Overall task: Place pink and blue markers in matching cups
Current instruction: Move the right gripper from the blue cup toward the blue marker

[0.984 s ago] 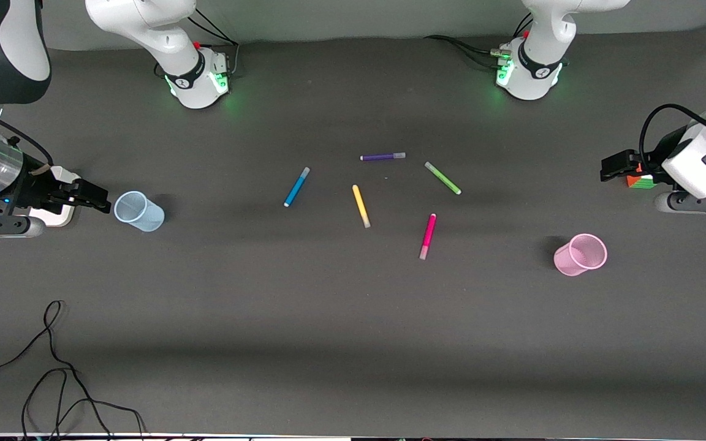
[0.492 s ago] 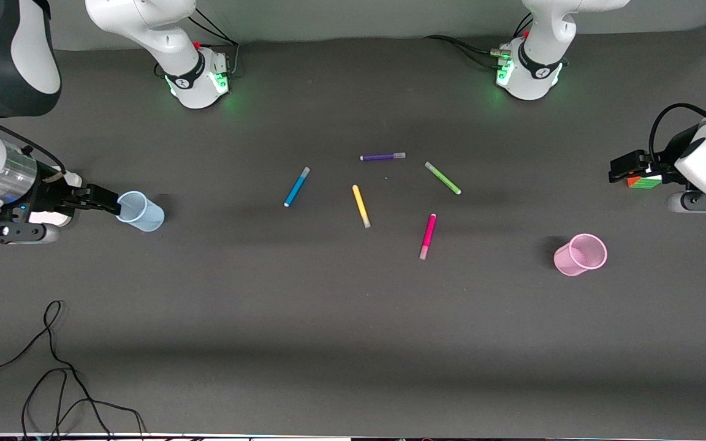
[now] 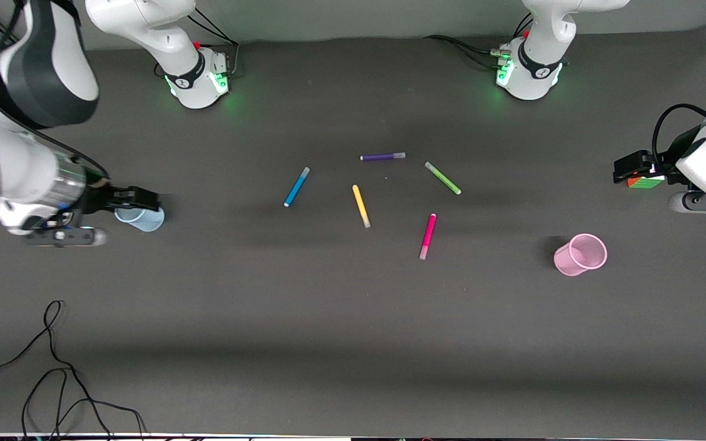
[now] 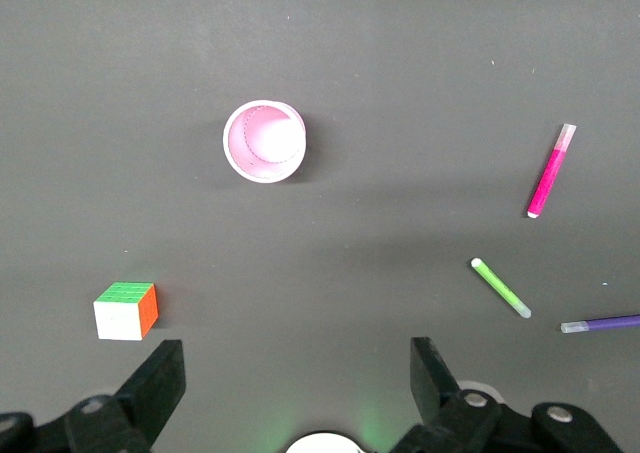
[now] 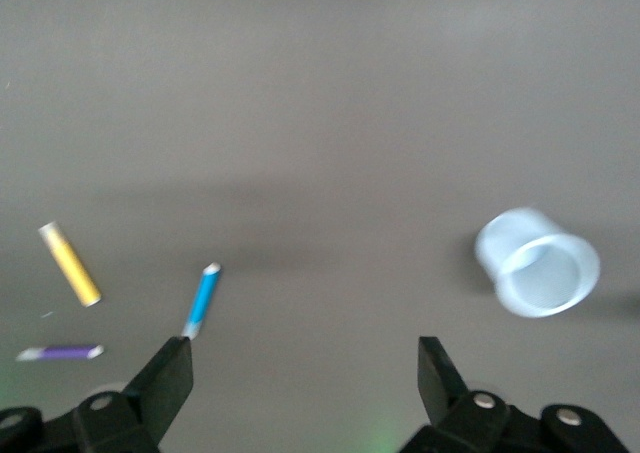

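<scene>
Approach step, nothing lifted yet. Right gripper (image 3: 144,199) up over the pale blue cup (image 3: 139,218) at the right arm's end of the bench, jaws spread wide and holding nothing. From the right wrist view, blue cup (image 5: 538,262) off to one side of the jaws, blue marker (image 5: 201,299) just ahead of one fingertip (image 5: 170,368), yellow marker (image 5: 70,263) and purple marker (image 5: 58,353) past it.

Left gripper (image 3: 629,168) parked at the left arm's end, jaws likewise released and empty, hanging above a colour cube (image 3: 645,182). From the left wrist view, pink cup (image 4: 264,140) well ahead of the jaws, cube (image 4: 126,310) close to one fingertip (image 4: 160,378), pink marker (image 4: 551,170) and green marker (image 4: 500,287) off toward the other.

Blue marker (image 3: 296,187) and pink marker (image 3: 428,236) both flat on the bench mid-way between the two grippers, each well apart from its cup (image 3: 580,254).

Next move, likely: carry on to the blue marker, turn the jaws across its barrel, drop low enough to pinch without skidding it.

Against the earlier frames: right gripper advanced from beside the blue cup to above it; left gripper drawn slightly back toward its end. Markers and cups unmoved.
</scene>
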